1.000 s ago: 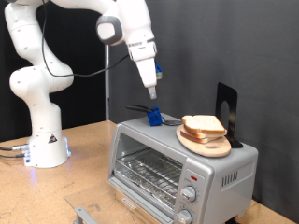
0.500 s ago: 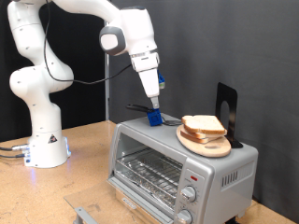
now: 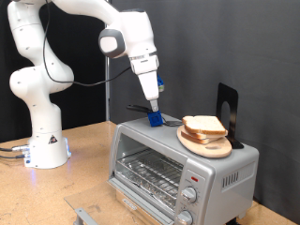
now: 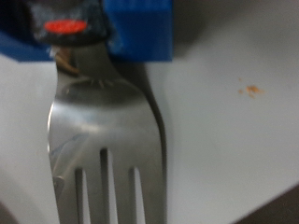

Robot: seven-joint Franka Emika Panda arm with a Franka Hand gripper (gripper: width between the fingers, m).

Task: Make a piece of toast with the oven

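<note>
Item: oven point(image 3: 178, 167). Silver-grey toaster oven at the exterior view's lower right; glass door open, wire rack inside bare as far as you can see, two knobs and a red light on its right panel.

Item: piece of toast point(image 3: 203, 125). Topmost of a small stack of slices on a round wooden board point(image 3: 208, 145) resting on the oven's roof, right half. Not yet moved.

Item: gripper point(image 3: 152, 95). It hangs above the roof's far left corner, directly over a blue holder point(image 3: 154, 117). You cannot tell from the exterior view whether the fingers are spread or pressed together.

Item: fork point(image 4: 105, 140). It fills the wrist view, tines showing, handle end at the blue block; the fingers are not pinching it in that blurred close-up.

Step in hand, by judgement: you are at tool pickup, before any bread handling. Your next move calls for a firm, square seating on the fork's handle.
</note>
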